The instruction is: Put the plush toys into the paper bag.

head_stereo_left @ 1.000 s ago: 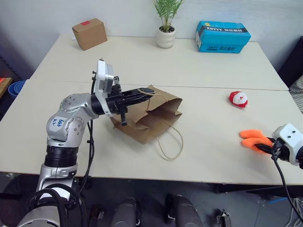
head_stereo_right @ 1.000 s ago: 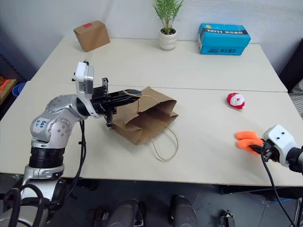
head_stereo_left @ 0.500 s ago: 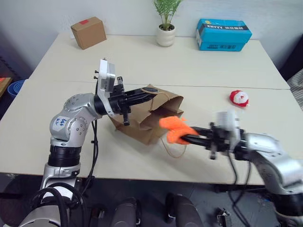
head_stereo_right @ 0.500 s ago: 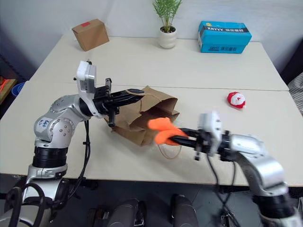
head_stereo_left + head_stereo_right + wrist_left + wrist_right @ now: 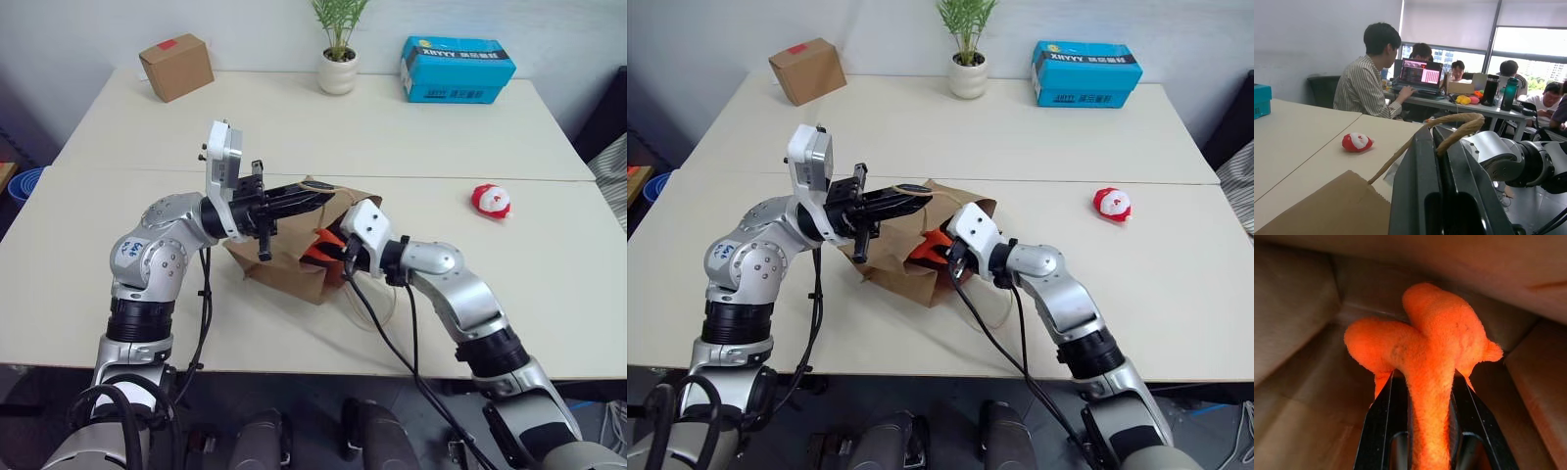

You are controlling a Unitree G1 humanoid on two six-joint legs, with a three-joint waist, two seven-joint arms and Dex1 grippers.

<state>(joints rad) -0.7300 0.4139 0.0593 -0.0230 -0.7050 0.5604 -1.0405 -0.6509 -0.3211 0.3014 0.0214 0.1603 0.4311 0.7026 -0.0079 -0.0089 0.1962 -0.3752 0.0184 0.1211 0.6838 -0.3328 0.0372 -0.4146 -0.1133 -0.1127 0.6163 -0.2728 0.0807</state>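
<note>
Tools both clamped: left tool (image 5: 909, 192) on bag handle (image 5: 1459, 125), right tool (image 5: 1422, 382) on orange toy (image 5: 1425, 347).

the left arm reaches in from the near left, elbow bent, forearm running rightward and slightly upward. its left gripper (image 5: 315, 192) has both black fingers pressed together, pinching a tan cord handle (image 5: 1459, 125). the right arm stretches from the near right toward the left, wrist angled a little downward. the right gripper (image 5: 1422, 382) is clamped on the orange plush toy (image 5: 1425, 345), one finger (image 5: 1383, 416) on either side.
</note>
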